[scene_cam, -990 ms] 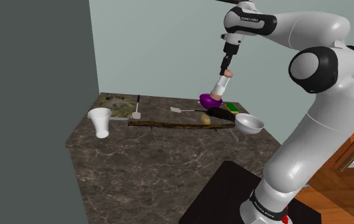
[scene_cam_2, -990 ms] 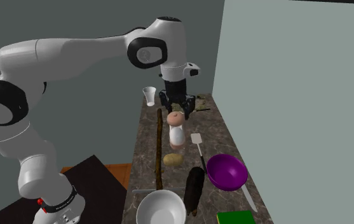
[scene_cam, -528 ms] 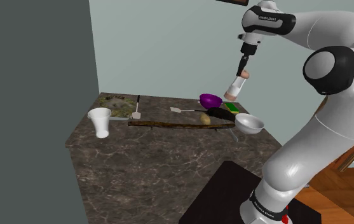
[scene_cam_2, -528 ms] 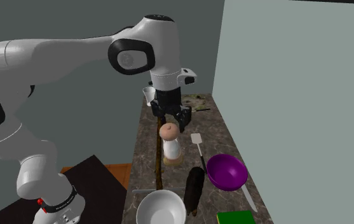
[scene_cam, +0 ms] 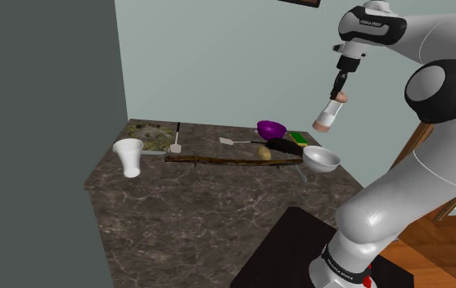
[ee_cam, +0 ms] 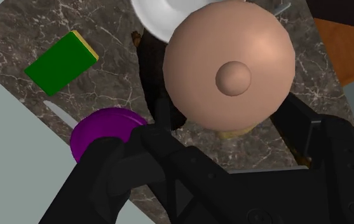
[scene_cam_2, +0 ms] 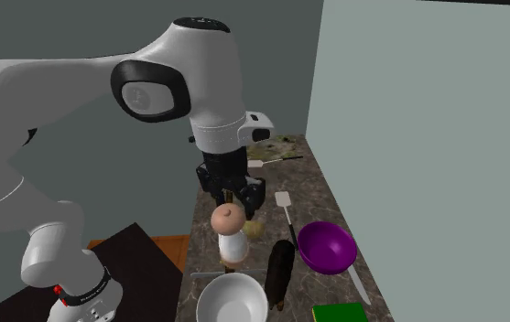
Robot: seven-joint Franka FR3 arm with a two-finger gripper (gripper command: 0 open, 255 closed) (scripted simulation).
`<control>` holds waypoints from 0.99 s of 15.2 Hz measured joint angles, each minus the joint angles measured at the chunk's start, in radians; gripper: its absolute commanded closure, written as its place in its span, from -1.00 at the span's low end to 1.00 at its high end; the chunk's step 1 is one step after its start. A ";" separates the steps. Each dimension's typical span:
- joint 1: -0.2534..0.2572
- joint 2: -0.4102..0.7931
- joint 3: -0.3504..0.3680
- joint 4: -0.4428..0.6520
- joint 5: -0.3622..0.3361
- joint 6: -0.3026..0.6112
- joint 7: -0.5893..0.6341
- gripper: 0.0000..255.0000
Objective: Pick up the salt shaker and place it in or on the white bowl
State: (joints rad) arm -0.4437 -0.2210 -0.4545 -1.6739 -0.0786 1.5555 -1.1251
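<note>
One white arm [scene_cam: 414, 155] rises from its stand beside a dark marbled surface [scene_cam: 193, 204]. One long brown stick [scene_cam: 234, 160] lies across that surface. Two bowls sit by the stick's right end in the shoulder view: the white bowl [scene_cam: 322, 159] nearer and a purple bowl [scene_cam: 271, 129] farther back, both with bare insides. One white cup [scene_cam: 128, 157] stands at the left. The black hand [scene_cam: 337, 88] has its fingers closed on the tan domed cap of the one salt shaker [scene_cam: 329, 114], which hangs in the air well above the surface, up and right of the white bowl. The shaker's long axis is near upright and slightly tilted, cap up, white body down.
</note>
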 measured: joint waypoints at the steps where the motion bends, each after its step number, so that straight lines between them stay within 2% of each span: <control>1: -0.013 0.009 -0.026 0.018 0.002 -0.008 -0.038 1.00; 5: -0.025 -0.014 -0.040 -0.028 -0.010 0.017 -0.064 1.00; 15: -0.032 -0.061 -0.036 -0.207 -0.032 0.153 -0.049 1.00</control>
State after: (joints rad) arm -0.4758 -0.2824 -0.4909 -1.8805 -0.1106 1.7080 -1.1745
